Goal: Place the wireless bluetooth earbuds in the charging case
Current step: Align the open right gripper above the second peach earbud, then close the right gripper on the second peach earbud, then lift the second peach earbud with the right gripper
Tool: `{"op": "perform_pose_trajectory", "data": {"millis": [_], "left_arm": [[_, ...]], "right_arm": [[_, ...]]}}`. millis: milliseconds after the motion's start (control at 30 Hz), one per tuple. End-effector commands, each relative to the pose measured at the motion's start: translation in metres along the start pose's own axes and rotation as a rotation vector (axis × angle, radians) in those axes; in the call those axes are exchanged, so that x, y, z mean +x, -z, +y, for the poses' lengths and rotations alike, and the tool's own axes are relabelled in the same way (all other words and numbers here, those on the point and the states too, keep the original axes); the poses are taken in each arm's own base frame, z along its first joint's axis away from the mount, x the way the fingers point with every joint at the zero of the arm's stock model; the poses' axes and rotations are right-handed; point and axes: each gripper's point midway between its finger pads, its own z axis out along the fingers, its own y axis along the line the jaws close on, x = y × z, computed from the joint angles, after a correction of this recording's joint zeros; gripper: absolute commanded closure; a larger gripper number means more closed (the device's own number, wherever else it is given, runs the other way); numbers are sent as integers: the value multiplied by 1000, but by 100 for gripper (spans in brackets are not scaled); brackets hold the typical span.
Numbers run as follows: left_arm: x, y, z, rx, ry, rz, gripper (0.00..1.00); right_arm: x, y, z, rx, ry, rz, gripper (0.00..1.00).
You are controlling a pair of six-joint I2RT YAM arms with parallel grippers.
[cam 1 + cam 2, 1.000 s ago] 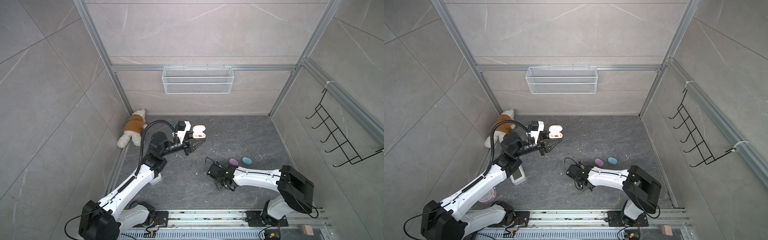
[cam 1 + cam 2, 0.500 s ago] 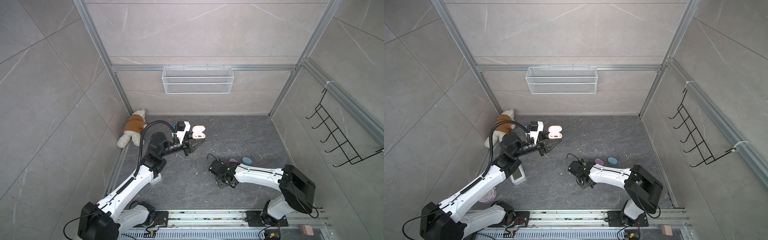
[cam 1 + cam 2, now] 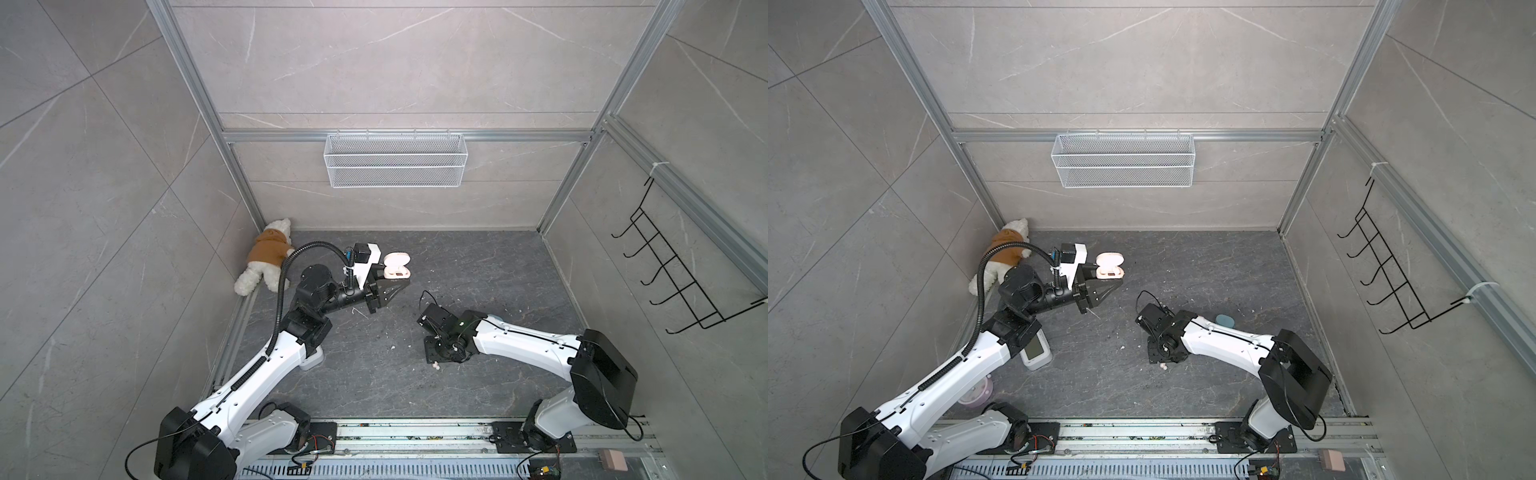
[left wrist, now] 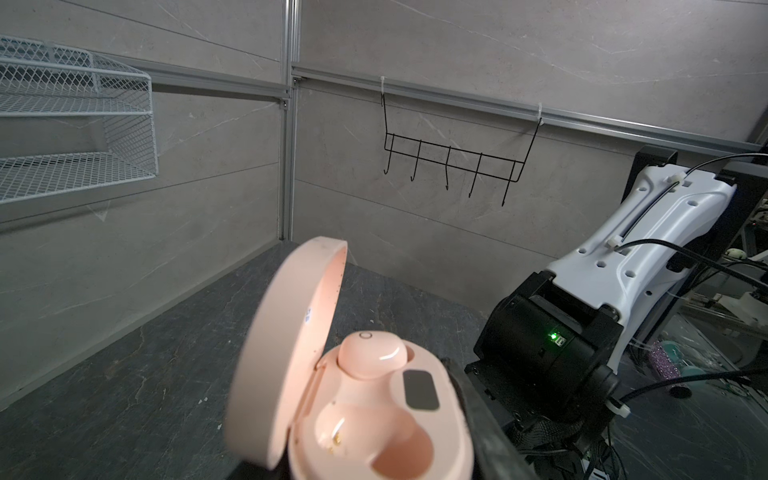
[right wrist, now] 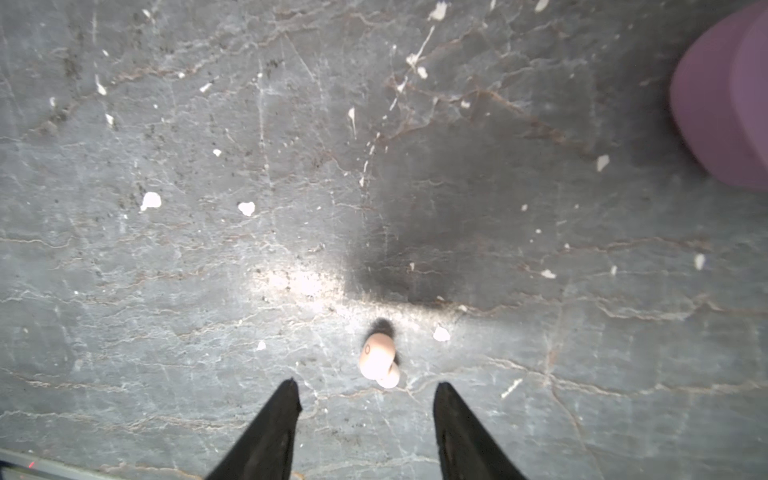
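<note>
My left gripper (image 3: 394, 286) is shut on the peach charging case (image 3: 397, 266), held up off the floor with its lid open. In the left wrist view the charging case (image 4: 374, 415) has one peach earbud (image 4: 372, 355) seated in the far socket, and the near socket is bare. A second peach earbud (image 5: 378, 362) lies on the dark floor, also seen in both top views (image 3: 435, 365) (image 3: 1163, 366). My right gripper (image 5: 366, 384) points down at the floor, open, its tips just short of that earbud and touching nothing.
A lilac case (image 5: 723, 95) lies beyond the right gripper and a blue case (image 3: 1225, 320) beside the right arm. A teddy bear (image 3: 268, 259) lies at the back left. A white device (image 3: 1036, 353) sits under the left arm. White specks litter the floor.
The right wrist has shifted slightly and now hides the lilac and blue cases in a top view. Its jaws have narrowed. The left arm has stayed put with the case.
</note>
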Motion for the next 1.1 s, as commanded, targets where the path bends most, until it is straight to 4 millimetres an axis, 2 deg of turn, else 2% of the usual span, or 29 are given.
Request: {"op": "perform_pose_trajectory", "data": {"millis": [0,433,833,1067], "left_arm": [[-15,4,-11,30,-52,-35,100],[-15,6,-12,27,-57,-33,100],[-14,7,-12,24,-54,-33,99],[-13,7,-12,22,-53,-30,99]], "right_arm": [[7,-11,-1,-35,-77,66,56],[17,-38,-10,2,-121,116,65],[19,-47,-13,28,-103,135,68],[23,-49,-18,45,-105,147,75]]}}
